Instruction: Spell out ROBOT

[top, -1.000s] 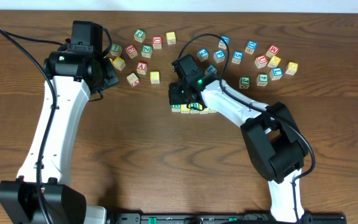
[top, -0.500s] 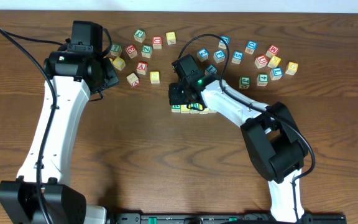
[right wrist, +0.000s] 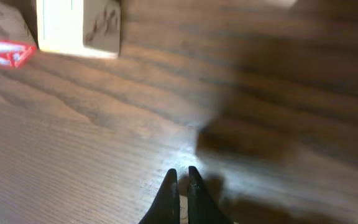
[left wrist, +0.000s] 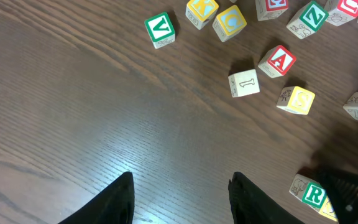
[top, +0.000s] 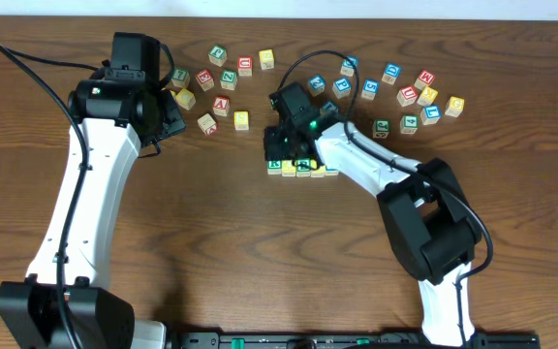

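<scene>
Five-cube row (top: 303, 169) on the worktop (top: 211, 252), right fingers (right wrist: 170, 190) clenched empty just beyond it.
Only the left wrist view reads the row's green R cube (left wrist: 311, 193), past released, empty left fingers (left wrist: 122, 196); loose cubes (top: 226, 73) lie farther. Since a second ago the right arm (top: 356, 165) has barely moved.

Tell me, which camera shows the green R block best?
The left wrist view: the green R block shows its letter clearly. Overhead, it looks tiny, with the letter hard to read. The right wrist view shows no R.
</scene>
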### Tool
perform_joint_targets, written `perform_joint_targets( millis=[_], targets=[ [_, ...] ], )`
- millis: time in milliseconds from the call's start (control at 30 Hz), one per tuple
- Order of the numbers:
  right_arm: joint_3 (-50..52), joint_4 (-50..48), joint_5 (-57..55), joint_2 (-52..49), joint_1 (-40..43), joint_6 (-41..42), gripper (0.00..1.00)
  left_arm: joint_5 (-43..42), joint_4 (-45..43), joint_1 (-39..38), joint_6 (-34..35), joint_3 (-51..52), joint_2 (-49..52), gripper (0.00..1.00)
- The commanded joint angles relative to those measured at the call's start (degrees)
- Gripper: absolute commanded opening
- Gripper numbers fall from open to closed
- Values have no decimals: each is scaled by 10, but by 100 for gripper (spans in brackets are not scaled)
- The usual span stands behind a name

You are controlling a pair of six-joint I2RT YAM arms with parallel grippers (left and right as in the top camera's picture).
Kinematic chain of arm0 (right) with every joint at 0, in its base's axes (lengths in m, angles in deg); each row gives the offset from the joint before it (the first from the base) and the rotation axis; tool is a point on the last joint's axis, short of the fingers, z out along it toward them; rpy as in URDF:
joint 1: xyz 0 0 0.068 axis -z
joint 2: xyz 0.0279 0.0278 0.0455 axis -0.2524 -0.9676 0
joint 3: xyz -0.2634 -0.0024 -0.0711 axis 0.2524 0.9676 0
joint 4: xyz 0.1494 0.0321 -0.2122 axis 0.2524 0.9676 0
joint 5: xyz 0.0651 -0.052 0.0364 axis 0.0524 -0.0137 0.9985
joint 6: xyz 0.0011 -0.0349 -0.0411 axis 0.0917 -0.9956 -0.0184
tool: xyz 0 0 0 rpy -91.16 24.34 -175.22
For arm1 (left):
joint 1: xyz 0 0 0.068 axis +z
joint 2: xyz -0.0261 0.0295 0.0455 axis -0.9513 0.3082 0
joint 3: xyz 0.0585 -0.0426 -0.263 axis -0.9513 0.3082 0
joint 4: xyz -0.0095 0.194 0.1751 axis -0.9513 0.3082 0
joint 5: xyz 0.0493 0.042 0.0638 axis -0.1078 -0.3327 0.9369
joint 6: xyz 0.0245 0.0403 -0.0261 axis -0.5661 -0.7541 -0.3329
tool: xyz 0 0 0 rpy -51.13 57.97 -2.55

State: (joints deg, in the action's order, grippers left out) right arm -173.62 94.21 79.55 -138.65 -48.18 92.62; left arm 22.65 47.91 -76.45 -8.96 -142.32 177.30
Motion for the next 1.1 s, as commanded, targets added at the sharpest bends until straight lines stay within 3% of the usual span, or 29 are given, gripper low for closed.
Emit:
perform_joint_targets(
  millis=[0,300,600,1067],
  targets=[
    [-37,22,2,23,29,-19,3,2,0,-1,-4,3,3,49],
    [-50,134,-1,140,101,-53,15,4,-2,-1,-4,3,3,49],
    [-30,304,-5,148,183,-61,9,4,-10,-1,-4,3,3,49],
    [98,205,-14,131,171,-73,9,4,-14,-1,-4,3,3,49]
  ],
)
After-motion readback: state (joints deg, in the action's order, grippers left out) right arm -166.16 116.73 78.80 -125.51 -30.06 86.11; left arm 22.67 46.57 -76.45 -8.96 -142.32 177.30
